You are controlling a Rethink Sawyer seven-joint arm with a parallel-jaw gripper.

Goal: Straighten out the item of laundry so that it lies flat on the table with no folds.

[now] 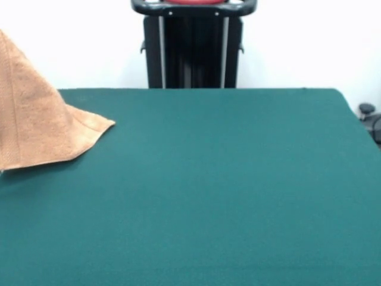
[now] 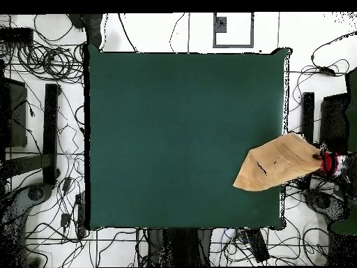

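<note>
Towel (image 1: 36, 119): at one side edge of the table (image 1: 208, 190), peaked like a tent. One part rises steeply out of the front view's frame; a lower corner rests on the green cloth, pointing inward. Judgement: the peak means the cloth hangs from a single raised point, so it is lifted by one corner or edge rather than lying loose. Still far from flat; most of the table is unused.

Overhead view: the towel (image 2: 275, 164) tapers toward a red and black part (image 2: 333, 165) just past the table's (image 2: 181, 125) edge, probably the arm's end with the gripper. Its fingers are hidden, so I cannot tell whether they pinch the cloth, though the drape suggests it.

View differences: front shows the height and slope of the lift. Overhead shows the footprint overhanging the edge, small dark marks on the cloth, and cables (image 2: 42, 63) on the floor around.
</note>
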